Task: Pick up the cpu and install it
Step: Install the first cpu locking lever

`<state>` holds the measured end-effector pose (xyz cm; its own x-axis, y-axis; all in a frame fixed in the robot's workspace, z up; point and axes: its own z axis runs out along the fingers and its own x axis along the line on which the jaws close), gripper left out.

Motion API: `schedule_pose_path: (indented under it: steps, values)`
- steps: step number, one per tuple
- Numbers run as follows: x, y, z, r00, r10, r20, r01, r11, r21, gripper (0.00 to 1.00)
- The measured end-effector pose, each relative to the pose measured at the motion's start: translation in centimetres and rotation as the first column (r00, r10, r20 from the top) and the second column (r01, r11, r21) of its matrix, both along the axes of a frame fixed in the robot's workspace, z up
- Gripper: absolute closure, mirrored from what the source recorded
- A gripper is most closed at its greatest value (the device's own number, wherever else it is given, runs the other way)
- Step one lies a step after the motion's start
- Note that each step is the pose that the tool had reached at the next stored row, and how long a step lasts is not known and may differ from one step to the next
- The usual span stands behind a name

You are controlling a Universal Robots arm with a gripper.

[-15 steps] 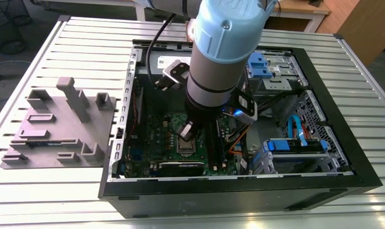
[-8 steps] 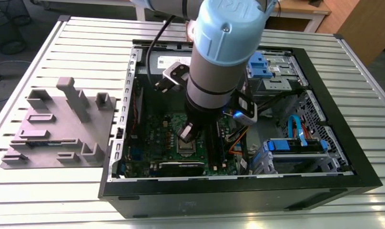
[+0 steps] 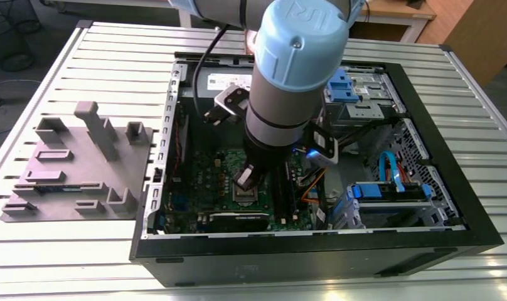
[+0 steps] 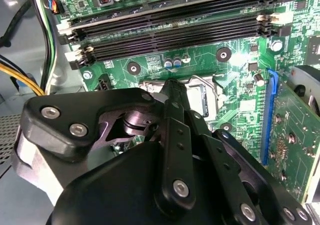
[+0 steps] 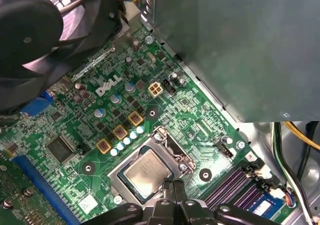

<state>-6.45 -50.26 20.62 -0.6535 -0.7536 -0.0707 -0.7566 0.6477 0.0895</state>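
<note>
One arm reaches down into the open computer case (image 3: 454,207), which lies on a slatted metal table (image 3: 111,56). Its gripper (image 3: 246,183) hangs low over the green motherboard (image 3: 216,172), right above the socket frame (image 5: 172,147). In the first wrist view the cpu (image 5: 146,171) lies flat inside that frame, silver top up, with the gripper (image 5: 171,185) tips just beside its edge. The two fingers (image 5: 165,197) stand pressed together there with no gap visible and nothing between them, so the jaws appear closed and empty. In the second wrist view the gripper (image 4: 171,85) points at the socket, next to the black memory slots (image 4: 170,27). A grey parts holder (image 3: 78,163) sits on the table toward the exterior view's left of the case.
</note>
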Motion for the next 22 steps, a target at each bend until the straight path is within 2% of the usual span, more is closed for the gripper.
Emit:
schedule_pose_path:
  steps: [8,14,22]
  values:
    - [0.01,-0.41,-0.71,1.0000,0.000,0.0002,0.000,1.0000,0.0006,0.89]
    - [0.00,-0.88,-0.91,1.0000,0.000,0.0001,0.000,1.0000,0.0001,0.89]
    - [0.03,-1.17,-1.44,1.0000,0.000,0.0000,0.000,1.0000,-0.0003,0.89]
